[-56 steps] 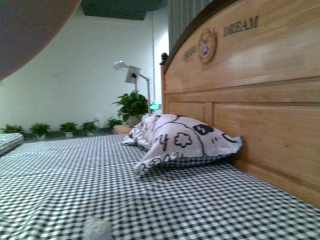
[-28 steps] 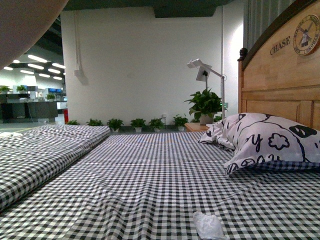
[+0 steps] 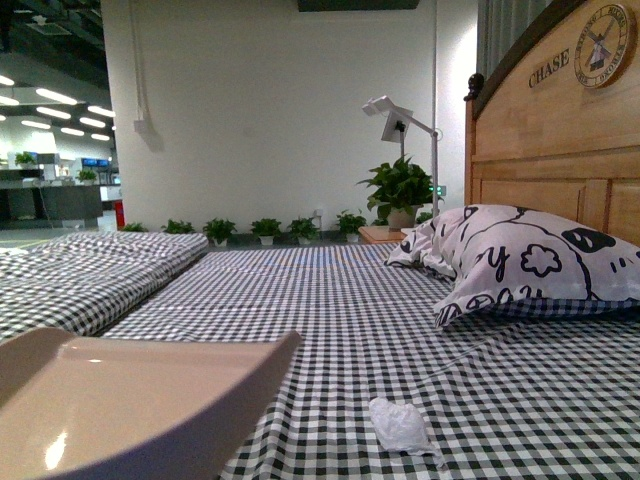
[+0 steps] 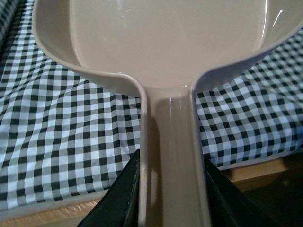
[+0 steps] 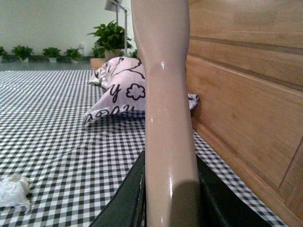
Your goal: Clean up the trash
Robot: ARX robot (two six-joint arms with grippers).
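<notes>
The trash (image 3: pixel 399 424) is a small crumpled white wad lying on the checked bedsheet near the front; the right wrist view also catches the trash (image 5: pixel 13 190) at its edge. A pinkish dustpan (image 3: pixel 130 400) fills the lower left of the front view, to the left of the wad. My left gripper (image 4: pixel 171 189) is shut on the dustpan's handle (image 4: pixel 173 142), with the pan (image 4: pixel 165 38) stretching out over the sheet. My right gripper (image 5: pixel 170 189) is shut on the pinkish brush handle (image 5: pixel 165 94), which stands upright close to the headboard.
A white pillow with black cartoon drawings (image 3: pixel 530 260) lies against the wooden headboard (image 3: pixel 560 130) on the right. A folded checked blanket (image 3: pixel 80 275) sits at the left. Potted plants (image 3: pixel 400 190) and a lamp (image 3: pixel 395 115) stand beyond the bed.
The front view has swung from the headboard toward the open bed. The dustpan has come into the lower left of the view, and the wad now shows a little higher.
</notes>
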